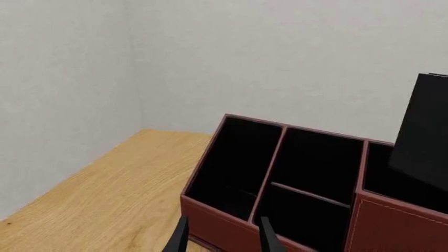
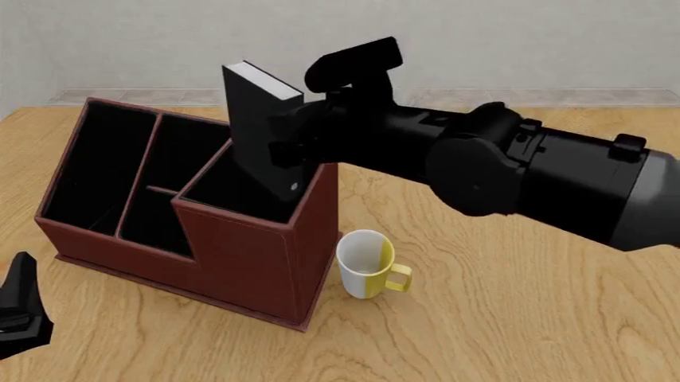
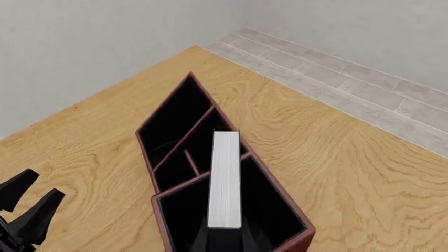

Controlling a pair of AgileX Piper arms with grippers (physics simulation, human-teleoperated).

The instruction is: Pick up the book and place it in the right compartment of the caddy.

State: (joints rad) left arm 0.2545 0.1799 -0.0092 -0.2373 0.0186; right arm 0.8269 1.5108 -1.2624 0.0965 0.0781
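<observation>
On the desk (image 2: 510,318), one caddy (image 2: 244,263) with four pockets is seen beside the left gripper (image 1: 220,239), whose fingers are spread and empty. One book (image 2: 260,131) is held pinched by the right gripper (image 2: 298,147), its lower end inside the right compartment (image 2: 228,187). One mug (image 2: 367,267) stands just right of the caddy.

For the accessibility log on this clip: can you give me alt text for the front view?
The right arm holds a black book upright and slightly tilted, its lower end inside the right compartment of a reddish-brown caddy on a wooden table. A white-and-yellow mug stands beside the caddy, and the left gripper sits low at the frame's edge.
</observation>
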